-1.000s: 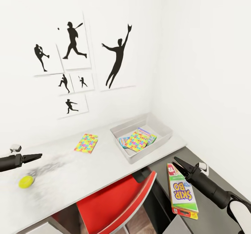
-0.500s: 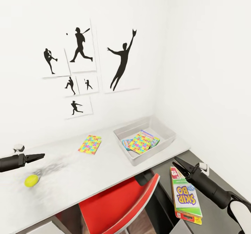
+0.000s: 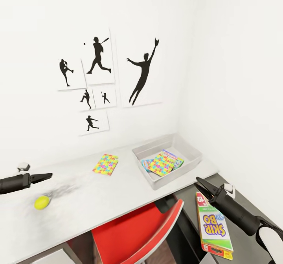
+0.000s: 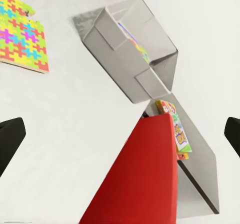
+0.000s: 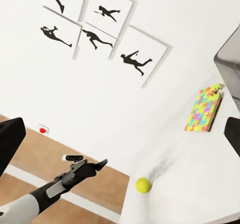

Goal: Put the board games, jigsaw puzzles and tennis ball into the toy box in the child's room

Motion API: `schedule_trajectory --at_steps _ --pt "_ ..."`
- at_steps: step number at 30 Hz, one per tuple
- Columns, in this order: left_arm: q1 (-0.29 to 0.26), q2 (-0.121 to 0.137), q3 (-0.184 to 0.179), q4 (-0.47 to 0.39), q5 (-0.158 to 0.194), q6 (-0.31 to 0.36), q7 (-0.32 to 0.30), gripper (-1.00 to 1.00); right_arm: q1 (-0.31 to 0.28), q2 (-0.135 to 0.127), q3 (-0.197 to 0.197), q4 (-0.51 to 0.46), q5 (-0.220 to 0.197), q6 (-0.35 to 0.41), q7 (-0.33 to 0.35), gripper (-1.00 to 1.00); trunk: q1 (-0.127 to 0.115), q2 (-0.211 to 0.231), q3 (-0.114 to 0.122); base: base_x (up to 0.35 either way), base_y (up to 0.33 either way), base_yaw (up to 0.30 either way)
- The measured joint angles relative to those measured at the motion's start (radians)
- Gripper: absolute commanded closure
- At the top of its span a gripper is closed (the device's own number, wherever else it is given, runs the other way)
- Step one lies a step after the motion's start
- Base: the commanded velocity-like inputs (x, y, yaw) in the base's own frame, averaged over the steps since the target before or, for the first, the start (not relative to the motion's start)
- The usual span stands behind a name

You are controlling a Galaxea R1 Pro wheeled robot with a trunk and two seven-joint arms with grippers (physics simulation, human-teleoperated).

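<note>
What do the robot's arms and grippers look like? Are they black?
Mostly, yes. Each arm is a dark, round tube ending in a black gripper with two thin pointed fingers: the left gripper and the right gripper. A small white block sits near each wrist. The right arm turns white further back, and no cables show.

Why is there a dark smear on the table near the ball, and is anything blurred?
Head view: the grey smear looks like soft shadow or mottling on the table, beside the ball; prints and edges look crisp. Right wrist view: same streak, flat even lighting, no glare.
</note>
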Motion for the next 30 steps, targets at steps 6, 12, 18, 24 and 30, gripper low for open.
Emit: schedule_trajectory --at_steps 6,12,18,24,30 --pt "0.0 0.007 0.0 0.0 0.0 0.008 0.0 -1.0 0.0 0.0 -0.001 0.0 0.003 0.0 0.0 -1.0 0.0 0.0 0.01 0.0 0.0 0.107" --pt "0.0 0.001 0.0 -0.001 -0.001 0.028 0.0 -1.0 0.0 0.0 -0.003 0.0 0.004 0.0 0.0 -1.0 0.0 0.0 0.019 0.0 0.0 0.132" --pt "0.0 0.0 0.0 -0.001 -0.003 0.033 0.0 -1.0 0.0 0.0 -0.002 0.0 0.005 0.0 0.0 -1.0 0.0 0.0 0.026 0.0 0.0 0.176" --pt "0.0 -0.002 -0.001 -0.001 -0.003 0.034 0.0 -1.0 0.0 0.0 -0.002 0.0 0.005 0.0 0.0 -1.0 0.0 0.0 0.028 0.0 0.0 0.051" --pt "0.0 -0.002 0.0 -0.001 -0.003 0.034 0.0 -1.0 0.0 0.0 -0.005 0.001 0.005 -0.001 -0.008 -1.0 0.0 0.0 0.028 0.0 0.0 0.006"
